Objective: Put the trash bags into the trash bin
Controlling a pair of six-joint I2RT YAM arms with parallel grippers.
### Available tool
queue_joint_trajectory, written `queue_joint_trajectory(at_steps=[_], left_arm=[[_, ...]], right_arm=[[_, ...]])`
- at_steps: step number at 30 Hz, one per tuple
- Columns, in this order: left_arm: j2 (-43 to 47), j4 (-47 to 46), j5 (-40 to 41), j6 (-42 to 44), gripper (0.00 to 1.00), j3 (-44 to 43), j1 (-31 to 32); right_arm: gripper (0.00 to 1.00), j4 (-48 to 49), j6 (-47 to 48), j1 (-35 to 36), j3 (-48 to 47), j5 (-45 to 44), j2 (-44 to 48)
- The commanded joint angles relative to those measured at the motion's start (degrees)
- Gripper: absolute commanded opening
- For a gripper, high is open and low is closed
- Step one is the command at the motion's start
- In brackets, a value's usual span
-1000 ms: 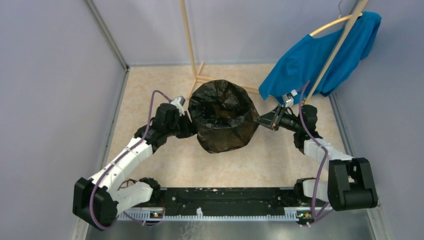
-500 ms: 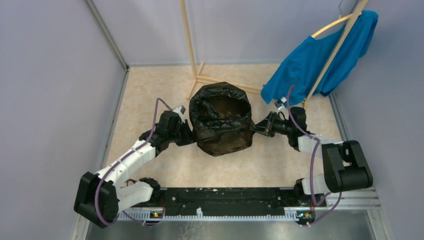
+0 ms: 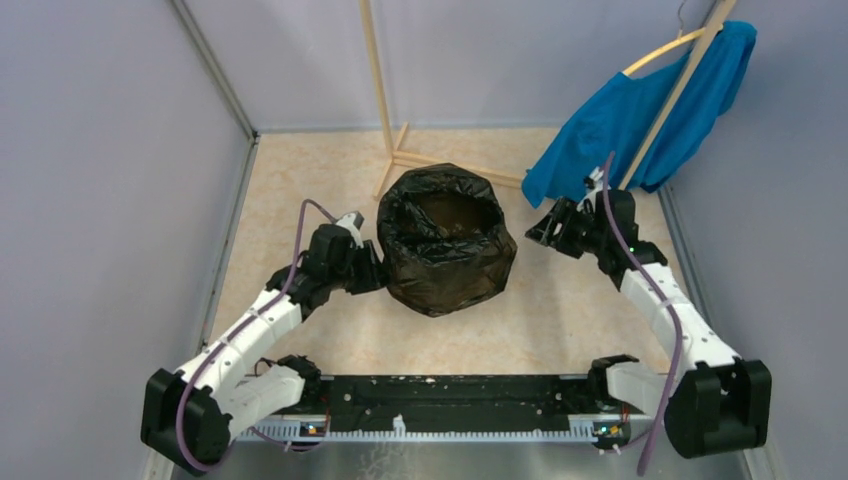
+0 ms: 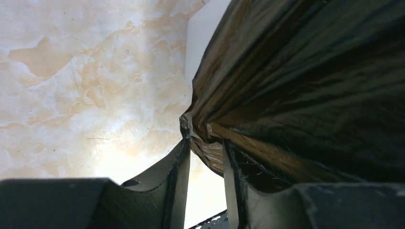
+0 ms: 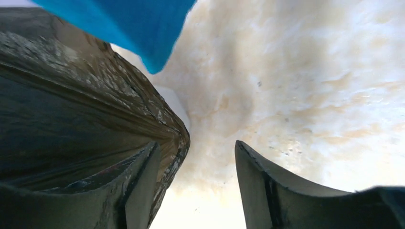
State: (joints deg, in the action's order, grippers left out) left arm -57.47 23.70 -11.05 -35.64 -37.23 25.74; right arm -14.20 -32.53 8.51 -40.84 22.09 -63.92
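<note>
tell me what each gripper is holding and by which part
The left gripper is opening, with a gathered fold of the trash bag's outer edge loose between its fingers. The right gripper is open, holding nothing.

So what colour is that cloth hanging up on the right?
The cloth is plain bright blue, with no pattern. It shows best in the top view.

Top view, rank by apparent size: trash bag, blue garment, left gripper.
1. blue garment, with the widest spread.
2. trash bag.
3. left gripper, clearly smallest.
</note>
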Motion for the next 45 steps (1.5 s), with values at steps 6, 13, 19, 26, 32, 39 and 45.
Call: queue_joint_trajectory(at_steps=[6, 13, 19, 26, 32, 39, 45], left_arm=[[7.8, 7.3, 0.8, 1.1, 0.58, -4.0, -0.1], [13.5, 11.9, 2.4, 2.3, 0.69, -7.0, -0.1], [15.2, 14.0, 2.8, 3.1, 0.73, -9.2, -0.1], [18.6, 16.7, 6.1, 4.7, 0.76, -10.2, -0.1], [19.9, 17.3, 7.6, 5.7, 0.78, -10.7, -0.1], [19.9, 18.2, 7.2, 6.7, 0.8, -11.1, -0.1], [20.3, 17.2, 6.8, 6.8, 0.82, -10.2, -0.1]], right_arm=[[0.66, -22.3, 11.0, 5.1, -21.6, -14.1, 8.2], [0.58, -25.1, 15.3, 26.9, -40.3, -13.8, 0.2], [0.5, -26.5, 17.2, 41.4, -47.5, -19.5, -11.1], [0.34, -31.4, 16.9, 45.8, -49.4, -27.0, -22.4], [0.34, -27.4, 16.1, 46.8, -45.2, -32.7, -28.8], [0.4, -30.0, 15.6, 46.8, -50.7, -35.9, -31.1], [0.62, -27.5, 19.5, 46.0, -53.8, -39.9, -29.3]])
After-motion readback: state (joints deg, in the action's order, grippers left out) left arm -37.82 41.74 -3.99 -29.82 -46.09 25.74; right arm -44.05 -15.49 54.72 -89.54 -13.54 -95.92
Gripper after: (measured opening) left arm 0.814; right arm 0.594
